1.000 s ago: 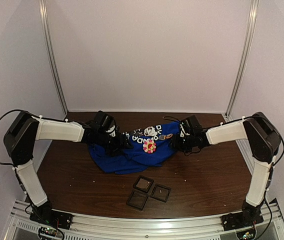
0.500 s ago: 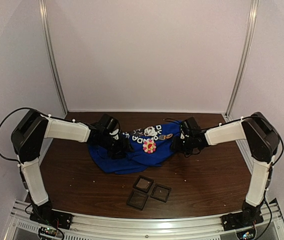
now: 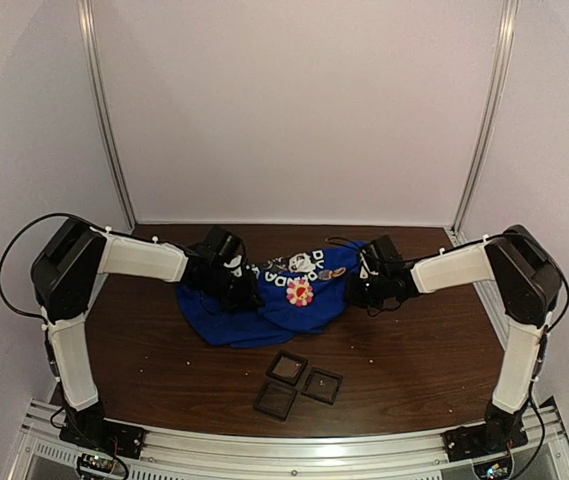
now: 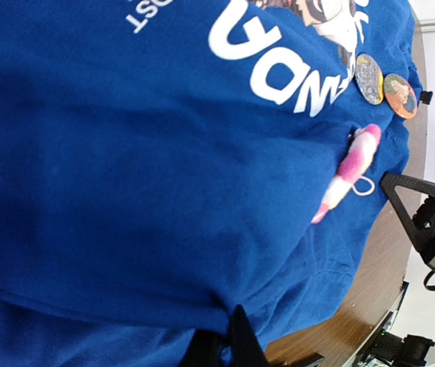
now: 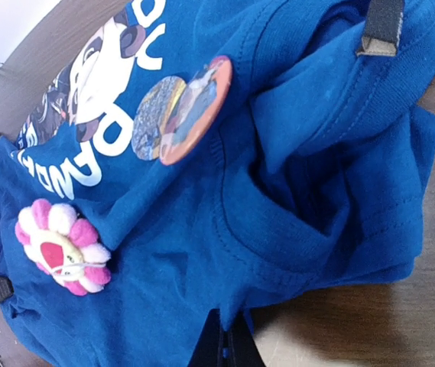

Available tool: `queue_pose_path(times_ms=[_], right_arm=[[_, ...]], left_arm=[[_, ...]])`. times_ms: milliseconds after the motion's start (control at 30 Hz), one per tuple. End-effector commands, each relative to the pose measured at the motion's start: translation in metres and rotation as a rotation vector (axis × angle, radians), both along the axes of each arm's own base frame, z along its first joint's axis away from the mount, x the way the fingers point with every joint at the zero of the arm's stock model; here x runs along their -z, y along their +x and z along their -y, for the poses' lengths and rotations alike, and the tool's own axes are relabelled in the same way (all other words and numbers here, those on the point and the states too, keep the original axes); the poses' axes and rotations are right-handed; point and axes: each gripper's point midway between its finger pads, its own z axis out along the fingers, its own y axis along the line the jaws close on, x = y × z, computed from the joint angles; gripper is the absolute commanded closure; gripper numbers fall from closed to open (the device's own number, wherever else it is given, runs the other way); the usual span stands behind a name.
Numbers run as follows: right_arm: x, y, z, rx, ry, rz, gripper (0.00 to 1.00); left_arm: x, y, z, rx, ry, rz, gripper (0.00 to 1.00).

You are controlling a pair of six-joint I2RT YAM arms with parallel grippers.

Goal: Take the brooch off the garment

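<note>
Left hand (image 3: 239,291) and right hand (image 3: 357,291) have pinched the garment (image 3: 249,322), brooch (image 3: 299,291) between.

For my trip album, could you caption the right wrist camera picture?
The right hand pinches the edge of a blue T-shirt bearing a pink flower brooch and two round badges.

T-shirt (image 5: 293,191): royal blue, white block lettering, dark-and-white graphic print.
Flower brooch (image 5: 63,246): plush petals alternating pink and white, deeper pink centre.
Grey badge (image 5: 154,116): mottled grey and gold.
Orange-rimmed badge (image 5: 196,108): bluish picture.
Worktop (image 3: 414,340): dark brown woodgrain.
Square trays (image 3: 299,384): black.
</note>
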Motion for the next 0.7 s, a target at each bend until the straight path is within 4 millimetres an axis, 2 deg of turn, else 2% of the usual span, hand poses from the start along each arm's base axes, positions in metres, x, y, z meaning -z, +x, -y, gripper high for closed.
queue_pose_path(times_ms=[0, 167, 333, 400, 500, 567, 600, 667], right_arm=[[-0.036, -0.010, -0.008, -0.032, 0.044, 0.061, 1.00], [-0.082, -0.026, -0.018, -0.059, 0.034, 0.152, 1.00], [-0.129, -0.050, -0.034, -0.099, 0.040, 0.253, 1.00], [-0.140, -0.060, -0.043, -0.117, 0.059, 0.272, 1.00], [-0.149, -0.071, -0.057, -0.144, 0.083, 0.280, 1.00], [-0.151, -0.073, -0.063, -0.153, 0.095, 0.278, 0.97], [-0.151, -0.073, -0.065, -0.154, 0.098, 0.274, 0.92], [-0.153, -0.071, -0.062, -0.136, 0.092, 0.284, 0.67]], left_arm=[[-0.056, 0.015, 0.013, 0.035, -0.048, 0.139, 1.00], [-0.108, 0.014, -0.005, 0.028, -0.059, 0.237, 1.00], [-0.162, 0.004, -0.040, 0.001, -0.096, 0.344, 1.00], [-0.179, -0.001, -0.057, -0.014, -0.102, 0.381, 1.00], [-0.186, -0.003, -0.074, -0.005, -0.104, 0.382, 1.00], [-0.180, -0.002, -0.083, 0.003, -0.104, 0.363, 1.00], [-0.174, -0.001, -0.088, 0.000, -0.103, 0.348, 1.00], [-0.163, 0.004, -0.101, -0.016, -0.128, 0.322, 1.00]])
